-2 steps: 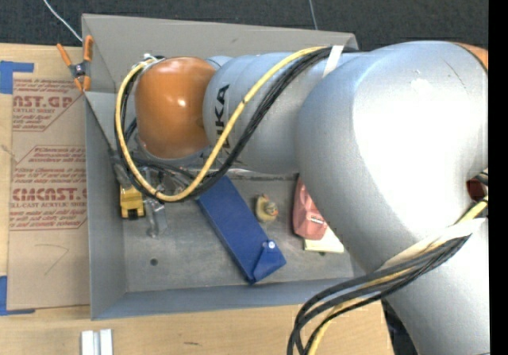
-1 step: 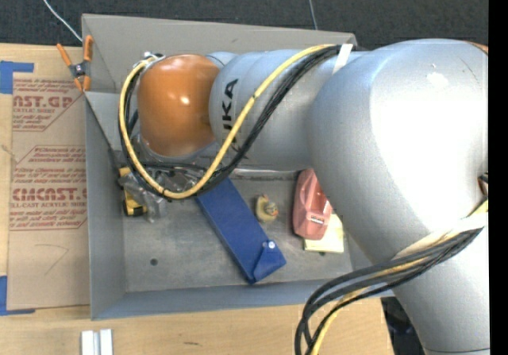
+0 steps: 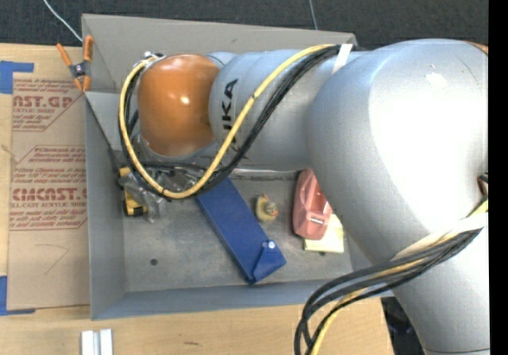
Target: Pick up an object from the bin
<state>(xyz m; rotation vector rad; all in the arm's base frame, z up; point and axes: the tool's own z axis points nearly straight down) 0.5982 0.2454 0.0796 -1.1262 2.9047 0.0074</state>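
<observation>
Camera view, looking down: the arm's orange wrist cover (image 3: 176, 103) hangs up and to the left of a long blue flat bar (image 3: 238, 233) on the floor of the grey bin (image 3: 107, 266). The gripper (image 3: 149, 193) pokes out beneath that cover, just left of the bar's upper end. Cables and the cover hide most of it, so whether the claw is open or closed, or has hold of anything, cannot be told. Just beside the gripper, farther left of the bar and near the bin's left wall, sits a small yellow-and-black object (image 3: 132, 202), too small and too hidden to show which way it points. The bar's long axis runs diagonally from upper left to lower right. Close to the bar's right is a small tan round piece (image 3: 267, 208). Farther right lies a pink object (image 3: 309, 209), its long axis roughly up-and-down, with its lower end touching a pale yellow pad (image 3: 333, 241).
</observation>
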